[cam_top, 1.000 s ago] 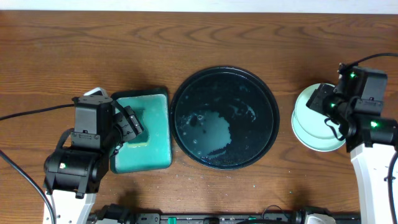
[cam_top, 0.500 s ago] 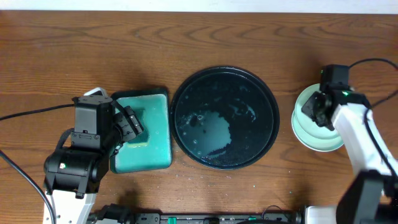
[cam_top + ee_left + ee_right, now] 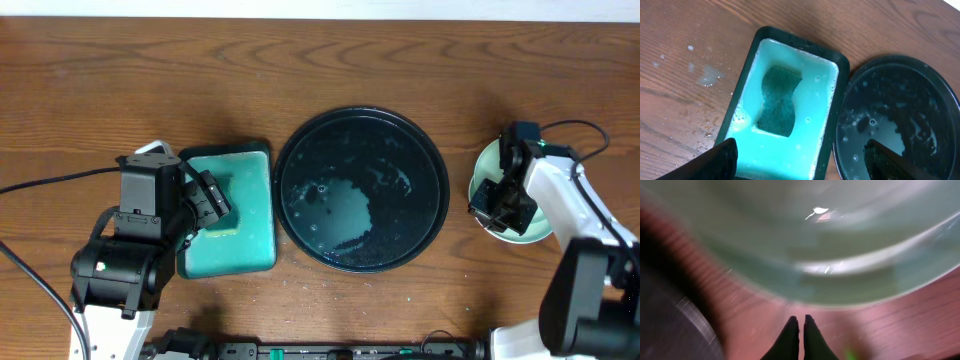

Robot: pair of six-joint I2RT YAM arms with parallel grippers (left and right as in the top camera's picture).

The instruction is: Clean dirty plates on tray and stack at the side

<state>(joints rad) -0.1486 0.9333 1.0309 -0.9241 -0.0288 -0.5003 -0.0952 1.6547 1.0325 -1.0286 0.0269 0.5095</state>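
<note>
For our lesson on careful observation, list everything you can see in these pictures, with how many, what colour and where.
table: one, brown wood grain, under everything
black tray: one, round, glossy, wet, centre of the table
teal tray: one, rectangular with a dark rim, left of the black tray, holding pale soapy liquid
sponge: one, dark teal, in the teal tray
plates: a stack, number hidden by the arm, pale mint, right of the black tray
left hand: open, above the teal tray
right hand: shut, at the plates
</note>
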